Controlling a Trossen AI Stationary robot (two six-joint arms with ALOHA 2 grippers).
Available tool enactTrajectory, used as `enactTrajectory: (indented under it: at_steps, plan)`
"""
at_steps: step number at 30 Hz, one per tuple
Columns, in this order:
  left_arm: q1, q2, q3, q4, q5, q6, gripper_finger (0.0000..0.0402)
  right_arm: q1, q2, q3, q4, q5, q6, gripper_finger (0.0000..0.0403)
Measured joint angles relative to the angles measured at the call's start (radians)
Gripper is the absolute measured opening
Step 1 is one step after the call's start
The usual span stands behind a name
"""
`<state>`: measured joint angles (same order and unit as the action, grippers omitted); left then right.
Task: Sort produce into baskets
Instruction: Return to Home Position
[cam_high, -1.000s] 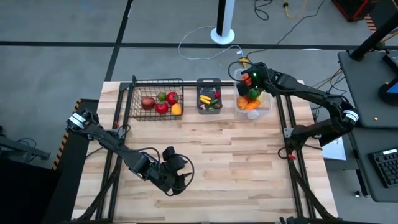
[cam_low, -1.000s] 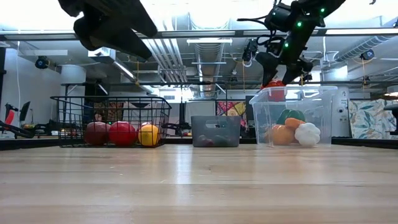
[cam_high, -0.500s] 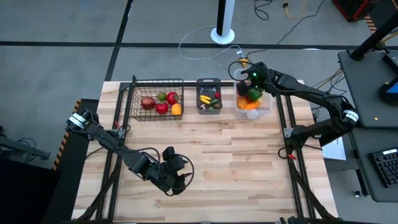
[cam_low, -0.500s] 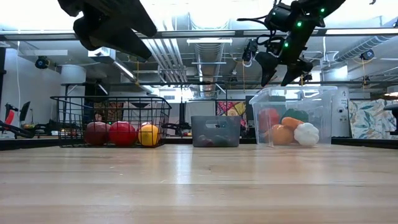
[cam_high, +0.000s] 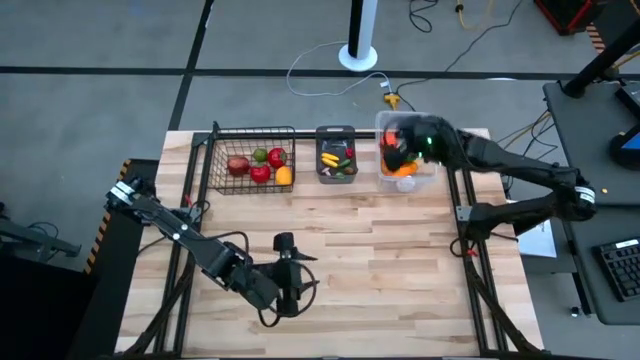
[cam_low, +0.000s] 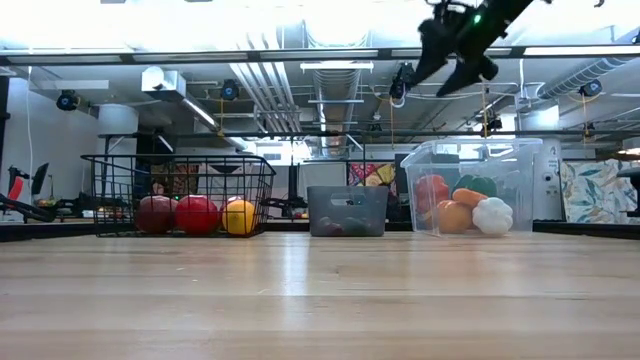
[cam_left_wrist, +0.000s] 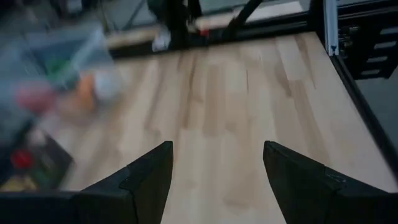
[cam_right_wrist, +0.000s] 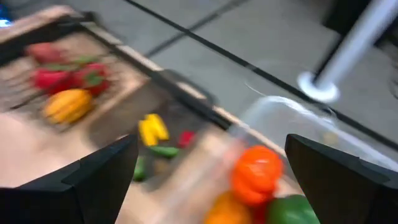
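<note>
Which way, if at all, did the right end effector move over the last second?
Yes, the right end effector rose: in the low view it hung just over the clear tub, now well above it.

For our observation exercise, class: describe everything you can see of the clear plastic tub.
The clear plastic tub is a see-through rectangular box, open-topped and standing upright on the wooden table. It is at the right end of the container row, beside the grey bin. Inside lie red, orange, green and white toy produce. Nothing grips it.
</note>
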<state>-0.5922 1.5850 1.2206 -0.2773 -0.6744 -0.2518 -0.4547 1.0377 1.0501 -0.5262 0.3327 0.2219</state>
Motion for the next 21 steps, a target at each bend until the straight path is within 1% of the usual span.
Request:
enactTrajectory:
  at_steps: [3,6,7,10,12,14,17,21]
  plan:
    - [0.006,-0.005,0.038,0.007,-0.022,0.170,0.0232,0.118,-0.041,-0.058,0.077,-0.001,-0.017,0.0396]
    - [0.031,-0.023,0.032,0.063,-0.017,0.291,0.0232,0.237,-0.074,-0.137,0.203,-0.005,-0.065,0.0396]
    - [0.043,-0.037,0.012,0.107,-0.002,0.328,0.0232,0.274,-0.082,-0.165,0.252,-0.005,-0.083,0.0396]
    - [0.098,-0.086,-0.092,0.299,0.129,0.408,0.0232,0.358,-0.094,-0.249,0.419,-0.008,-0.111,0.0396]
    - [0.141,-0.122,-0.185,0.430,0.205,0.440,0.0232,0.392,-0.100,-0.293,0.519,-0.007,-0.137,0.0396]
    - [0.187,-0.168,-0.267,0.506,0.247,0.452,0.0232,0.408,-0.106,-0.318,0.582,-0.007,-0.160,0.0396]
    - [0.245,-0.274,-0.367,0.523,0.262,0.439,0.0232,0.406,-0.117,-0.331,0.591,-0.028,-0.172,0.0396]
    - [0.286,-0.458,-0.487,0.524,0.273,0.449,0.0232,0.388,-0.153,-0.331,0.591,-0.054,-0.204,0.0396]
